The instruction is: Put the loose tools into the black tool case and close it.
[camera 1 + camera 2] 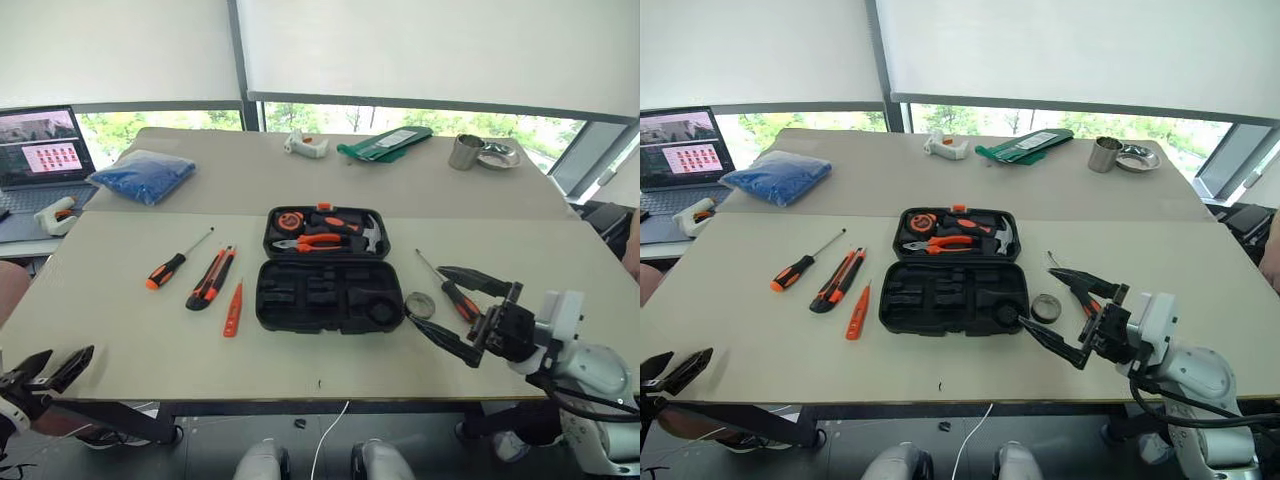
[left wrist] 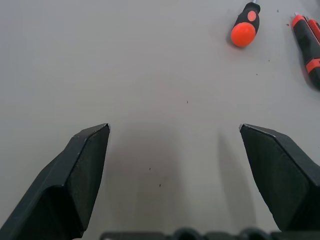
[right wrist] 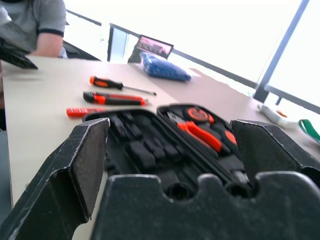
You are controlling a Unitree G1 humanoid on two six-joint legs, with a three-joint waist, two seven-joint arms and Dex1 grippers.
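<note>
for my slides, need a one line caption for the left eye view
Open tool case on table, loose tools either side, right tool open beside it.

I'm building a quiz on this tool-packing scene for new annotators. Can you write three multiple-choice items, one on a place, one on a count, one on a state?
1. Where does the small dark tape roll lie?
A. Inside the case
B. On the table just beside the right end of the black tool case
C. Next to the blue bag

2. How many loose tools lie on the table to the left of the case?
A. One
B. Three
C. Five

3. How does the tool case stand?
A. Open, lid laid back
B. Shut and latched
C. Upside down

Answers:
1 B, the roll rests on the tabletop by the case's right end.
2 B, a screwdriver, the utility knife and the tester pen lie there.
3 A, the moulded slots show, with pliers in the lid half.
</note>
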